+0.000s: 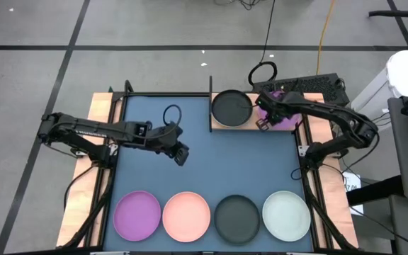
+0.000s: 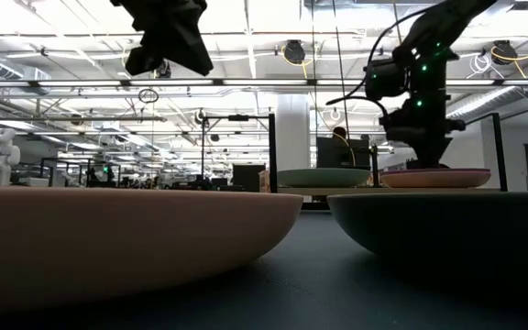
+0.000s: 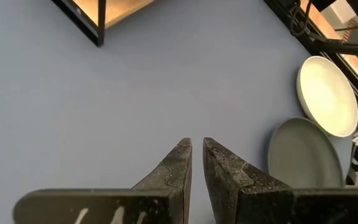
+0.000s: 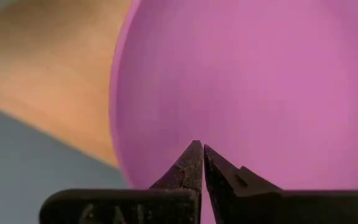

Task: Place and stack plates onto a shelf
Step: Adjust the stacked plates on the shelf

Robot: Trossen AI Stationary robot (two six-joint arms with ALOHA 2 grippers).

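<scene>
Purple plate (image 1: 283, 113) on shelf (image 1: 222, 125), right gripper (image 1: 264, 125) shut and empty just over it. Left gripper (image 1: 181, 156) nearly shut, empty. Next: moving right gripper off the plate.

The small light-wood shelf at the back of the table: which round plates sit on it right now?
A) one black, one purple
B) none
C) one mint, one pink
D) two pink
A: the light-wood shelf carries a round black plate, with a round purple plate beside it under the right gripper.
</scene>
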